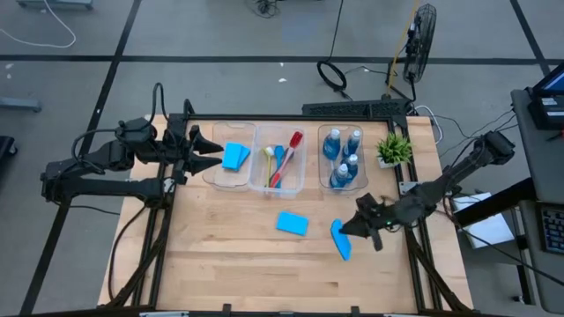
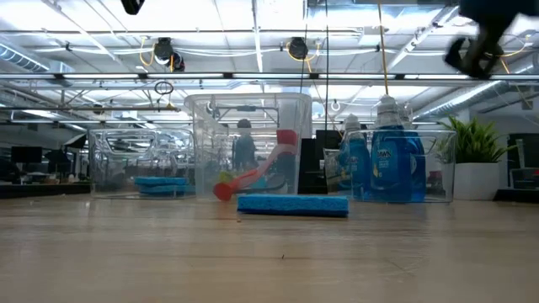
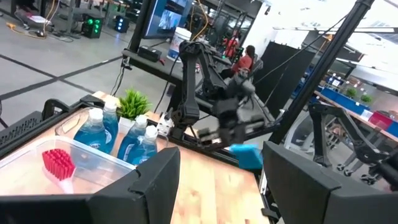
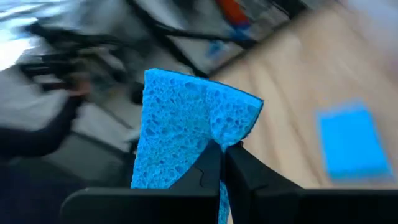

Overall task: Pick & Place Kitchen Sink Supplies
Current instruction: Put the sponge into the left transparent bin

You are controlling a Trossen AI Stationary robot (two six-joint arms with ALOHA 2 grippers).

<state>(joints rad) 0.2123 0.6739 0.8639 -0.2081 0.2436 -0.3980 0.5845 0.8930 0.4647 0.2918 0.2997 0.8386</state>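
Pinched blue sponge (image 4: 186,130) fills the right claw (image 1: 350,231) at four o'clock above the desk (image 1: 229,255); its bin (image 1: 231,158) lies toward ten o'clock, beside the released left claw (image 1: 210,150)

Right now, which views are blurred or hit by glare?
Right wrist view: background smeared by motion, though the pinched blue sponge stays sharp. Left wrist view: the far right gripper is blurred. Low view: ceiling lights glare through the clear bins. High view: evenly lit, sharp.
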